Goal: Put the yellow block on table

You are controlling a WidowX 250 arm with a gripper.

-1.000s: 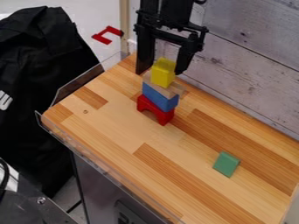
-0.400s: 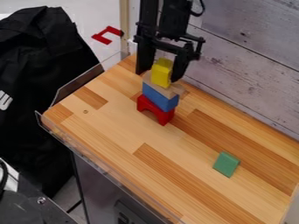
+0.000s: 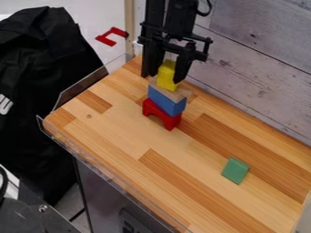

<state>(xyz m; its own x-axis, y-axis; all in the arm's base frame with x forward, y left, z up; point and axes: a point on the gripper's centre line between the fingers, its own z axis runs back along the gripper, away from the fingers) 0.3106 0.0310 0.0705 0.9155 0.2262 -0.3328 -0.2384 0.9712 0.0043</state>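
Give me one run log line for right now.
tool: at yellow block, grip unclear | yellow block: atop wooden block, blue block, red block | green block: on table | placement: pending

The robot arm (image 3: 180,18) is black, with a long, straight, narrow part beside a broader, blocky section. A thin black cable (image 3: 209,8) curves out in a loop at its side. Lower down, the black gripper (image 3: 163,78) has an angular, open-framed build, with a slim crosspiece (image 3: 175,36) and small, knobbly joints jutting out at its edges.
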